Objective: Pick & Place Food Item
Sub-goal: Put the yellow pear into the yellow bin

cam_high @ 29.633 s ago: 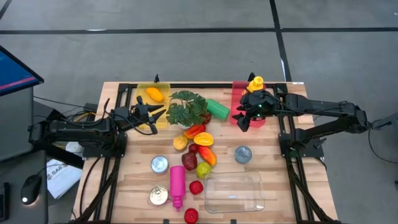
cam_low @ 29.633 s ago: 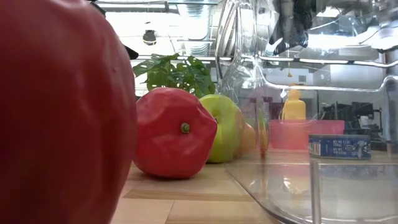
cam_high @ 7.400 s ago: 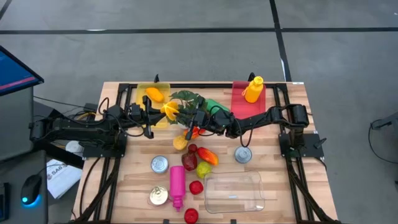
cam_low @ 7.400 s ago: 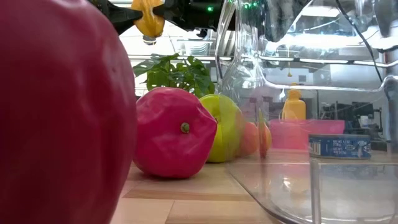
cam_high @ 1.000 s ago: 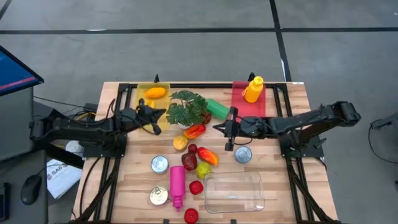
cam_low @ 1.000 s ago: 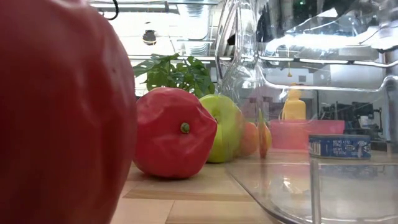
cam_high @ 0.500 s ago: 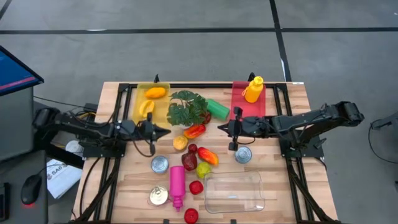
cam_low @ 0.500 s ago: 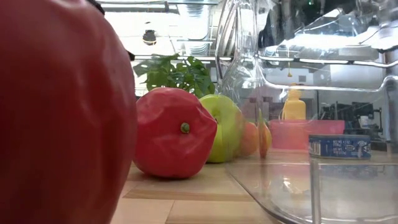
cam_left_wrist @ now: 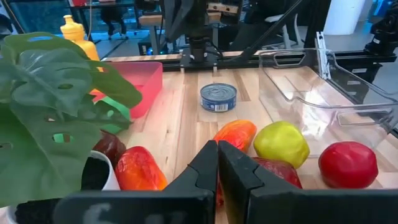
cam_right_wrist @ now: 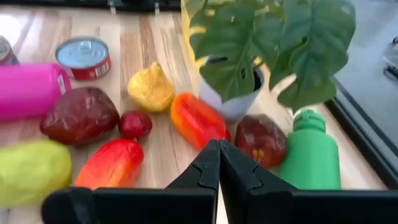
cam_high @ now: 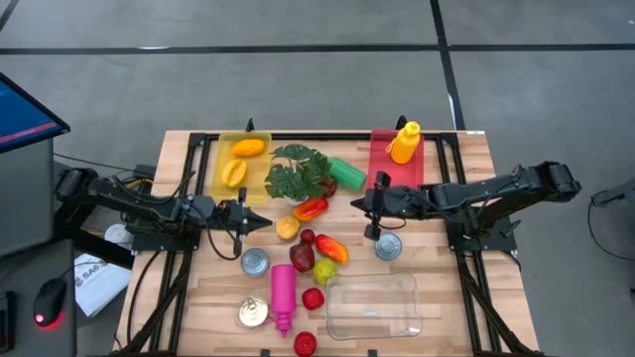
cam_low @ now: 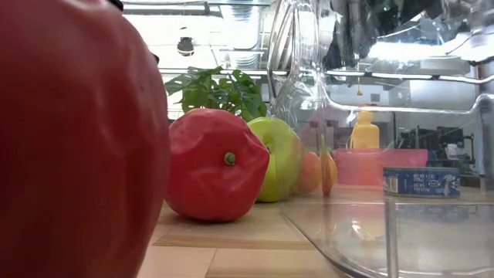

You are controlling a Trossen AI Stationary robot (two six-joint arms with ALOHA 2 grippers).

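Several plastic food pieces lie in a pile at the table's middle: a red-orange one (cam_high: 311, 208), a yellow one (cam_high: 288, 227), an orange-red one (cam_high: 330, 248) and a yellow-green one (cam_high: 324, 269). Two orange-yellow pieces (cam_high: 248, 148) (cam_high: 234, 174) lie in the yellow bin (cam_high: 220, 157) at the far left. My left gripper (cam_high: 264, 217) is shut and empty, level, left of the pile and near the bin. My right gripper (cam_high: 357, 201) is shut and empty, right of the pile, slanting down at it. Their shut fingers show in the left wrist view (cam_left_wrist: 217, 157) and the right wrist view (cam_right_wrist: 218, 153).
A potted plant (cam_high: 298, 174) and a green bottle (cam_high: 347, 174) stand behind the pile. A red bin (cam_high: 382, 164) holds a yellow bottle (cam_high: 403, 142). Cans (cam_high: 255, 262) (cam_high: 387, 246) (cam_high: 253, 312), a pink bottle (cam_high: 283, 295) and a clear container (cam_high: 374, 305) sit toward the near edge.
My left gripper has swung away from the yellow bin toward the table's near edge, and is now shut and empty. An orange-yellow piece now shows in the bin where the gripper stood.
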